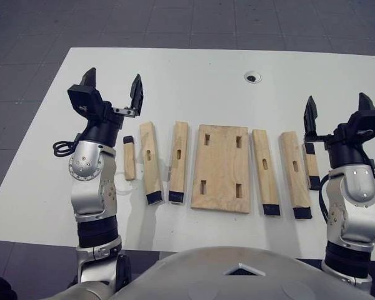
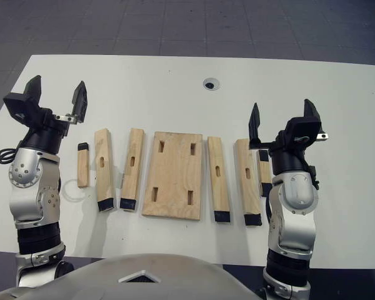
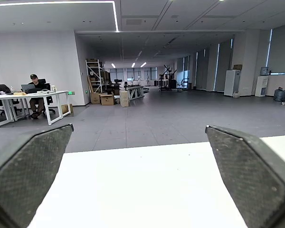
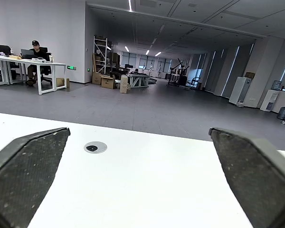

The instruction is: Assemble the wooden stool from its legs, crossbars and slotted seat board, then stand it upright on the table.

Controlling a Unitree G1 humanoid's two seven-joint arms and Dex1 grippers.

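Observation:
The slotted seat board lies flat in the middle of the white table. Two slotted legs lie to its left and two more to its right, all with black-taped near ends. A short crossbar lies at the far left of the row, another at the far right. My left gripper is raised above the left crossbar, open and holding nothing. My right gripper hovers above the right crossbar, also open with nothing in it.
A round cable hole sits in the table beyond the board, also seen from the right wrist as the hole. The far half of the table is bare white. A black cable loops beside my left arm.

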